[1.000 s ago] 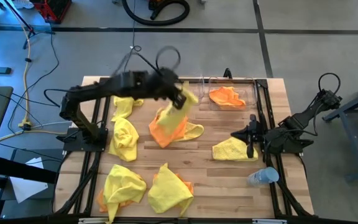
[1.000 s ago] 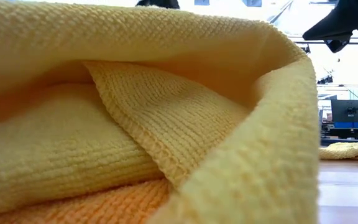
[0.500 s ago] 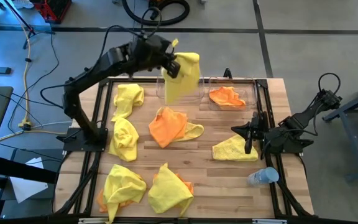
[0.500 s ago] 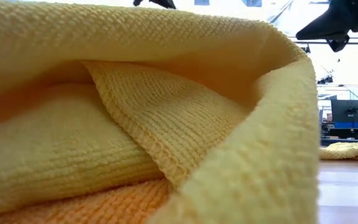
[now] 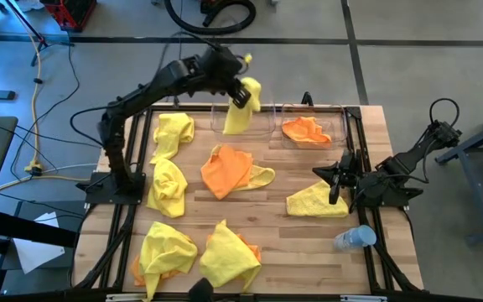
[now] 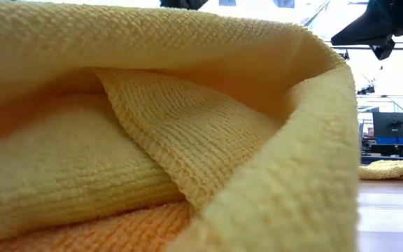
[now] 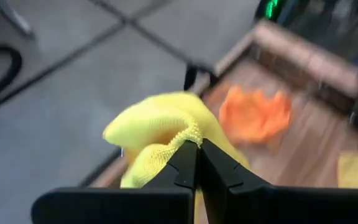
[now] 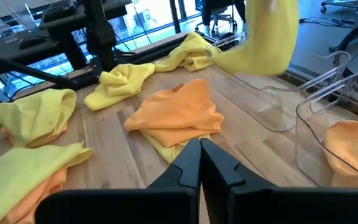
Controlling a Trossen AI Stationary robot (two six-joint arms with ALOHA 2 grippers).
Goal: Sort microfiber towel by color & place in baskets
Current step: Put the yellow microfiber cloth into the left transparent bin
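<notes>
My left gripper [image 5: 243, 87] is shut on a yellow microfiber towel [image 5: 239, 116] at the table's far edge, above the left clear basket [image 5: 264, 127]. The right wrist view shows that towel [image 8: 267, 37] hanging over this basket [image 8: 272, 106]. The right basket [image 5: 335, 126] holds an orange towel [image 5: 306, 130]. Several more yellow and orange towels lie crumpled on the table, among them an orange one [image 5: 227, 168] in the middle. My right gripper [image 5: 335, 183] waits shut at the right side, just beyond a yellow towel [image 5: 315, 202]. My left gripper pinches a bunched fold at the towel's top [image 7: 180, 134] between its two fingers, coming from above. The towel is lifted clear of the table and hangs slack below the fingers, its lower end [image 5: 235, 127] down at the left basket.
Yellow towels lie at the left [image 5: 173, 130] [image 5: 166, 186] and near edge [image 5: 168, 249], and one lies over an orange one [image 5: 227, 258]. A clear bottle [image 5: 355, 237] lies near the right edge. One yellow towel [image 6: 152, 140] fills the low view.
My left gripper has carried the yellow towel up off the orange towel in the table's middle, toward the far edge, then down over the left basket. The towel swung out wide and now hangs narrower. The orange towel stayed on the table.
</notes>
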